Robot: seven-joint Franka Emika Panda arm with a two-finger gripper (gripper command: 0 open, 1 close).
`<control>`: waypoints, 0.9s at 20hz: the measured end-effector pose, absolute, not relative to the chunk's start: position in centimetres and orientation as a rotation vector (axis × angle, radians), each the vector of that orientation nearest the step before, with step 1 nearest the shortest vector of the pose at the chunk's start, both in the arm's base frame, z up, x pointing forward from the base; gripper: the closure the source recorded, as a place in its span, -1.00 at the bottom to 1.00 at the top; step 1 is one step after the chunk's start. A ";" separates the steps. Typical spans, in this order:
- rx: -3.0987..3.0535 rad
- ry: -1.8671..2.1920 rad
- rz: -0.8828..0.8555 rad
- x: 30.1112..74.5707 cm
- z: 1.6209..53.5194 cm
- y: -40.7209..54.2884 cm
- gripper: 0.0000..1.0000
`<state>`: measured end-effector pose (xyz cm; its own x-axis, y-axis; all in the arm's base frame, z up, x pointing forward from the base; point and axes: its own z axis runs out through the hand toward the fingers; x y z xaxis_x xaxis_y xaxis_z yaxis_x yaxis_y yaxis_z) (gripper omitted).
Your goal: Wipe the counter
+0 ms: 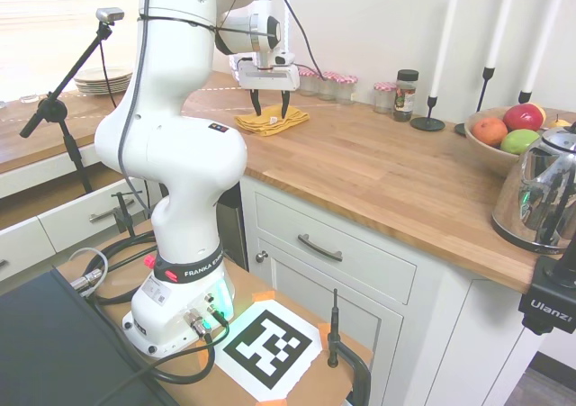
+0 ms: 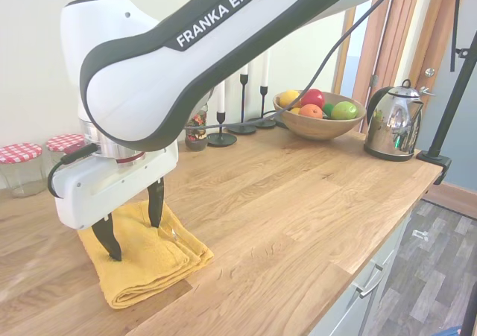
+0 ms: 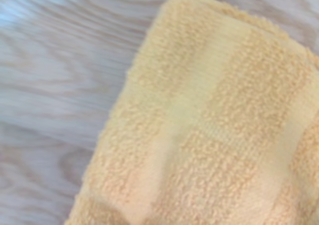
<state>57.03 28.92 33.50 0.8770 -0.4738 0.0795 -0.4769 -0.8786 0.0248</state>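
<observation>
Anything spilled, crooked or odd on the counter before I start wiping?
Nothing stands out. The folded yellow towel lies flat on the counter under the open hand; jars, candlesticks, fruit bowl and kettle stand upright, and no spill shows.

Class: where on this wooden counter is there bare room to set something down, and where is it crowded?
Bare: the counter's wide middle, between the yellow towel and the kettle. Crowded: the back wall, with jars, candlesticks and fruit bowl.
</observation>
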 end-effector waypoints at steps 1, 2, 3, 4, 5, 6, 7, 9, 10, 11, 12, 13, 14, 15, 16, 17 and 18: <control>3.001 -0.761 0.110 57.1 33.5 28.9 -1.00; 3.001 -0.762 0.111 57.1 33.4 28.8 -1.00; 3.000 -0.763 0.110 57.1 33.4 28.8 -1.00; 3.000 -0.763 0.110 57.1 33.4 28.8 -1.00; 3.000 -0.764 0.110 57.1 33.3 28.8 1.00; 3.000 -0.764 0.110 57.1 33.3 28.8 1.00; 3.000 -0.764 0.111 57.1 33.3 28.8 1.00; 3.002 -0.765 0.114 57.2 33.3 28.8 1.00; 3.003 -0.766 0.116 57.2 33.2 28.7 1.00; 3.003 -0.766 0.117 57.2 33.2 28.7 1.00; 3.003 -0.766 0.117 57.2 33.2 28.7 1.00; 3.004 -0.767 0.118 57.2 33.2 28.7 1.00; 3.004 -0.767 0.119 57.2 33.2 28.7 1.00; 3.005 -0.768 0.121 57.2 33.2 28.6 1.00; 3.004 -0.771 0.123 57.2 33.2 28.5 1.00; 3.003 -0.774 0.124 57.3 33.2 28.4 1.00; 3.001 -0.777 0.126 57.3 33.2 28.3 1.00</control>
<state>57.33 28.26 33.21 0.8715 -0.4825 0.0882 -0.4856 -0.8740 0.0172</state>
